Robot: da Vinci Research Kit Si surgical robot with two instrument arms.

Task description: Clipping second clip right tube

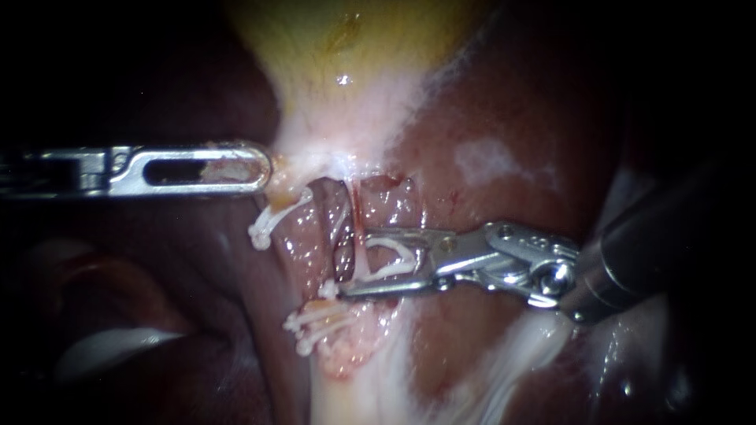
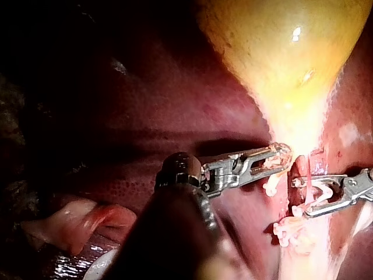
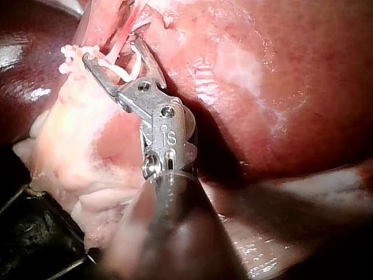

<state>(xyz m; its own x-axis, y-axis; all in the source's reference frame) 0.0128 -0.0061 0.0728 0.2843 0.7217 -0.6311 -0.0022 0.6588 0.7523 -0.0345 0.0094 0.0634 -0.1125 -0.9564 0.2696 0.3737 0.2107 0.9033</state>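
Observation:
My right instrument (image 1: 350, 264) comes in from the right, its jaws standing apart with a white clip (image 1: 390, 258) seated between them. They straddle a reddish tube (image 1: 356, 206) below the gallbladder's neck; the same jaws (image 3: 111, 58) show in the right wrist view against pale tissue. A second tube (image 1: 303, 236) to its left carries a white clip (image 1: 262, 230). More white clips (image 1: 311, 323) sit lower down. My left instrument (image 1: 264, 169) lies level from the left, shut on pale tissue at the neck of the yellow gallbladder (image 1: 346, 47); its tip (image 2: 280, 158) holds the same tissue.
Dark red liver (image 1: 504, 118) surrounds the tubes and lies behind the right instrument's shaft (image 1: 654, 252). Pale fatty tissue (image 1: 370, 386) runs down below the clips. A pink fold (image 2: 76, 224) lies beside the left instrument's shaft.

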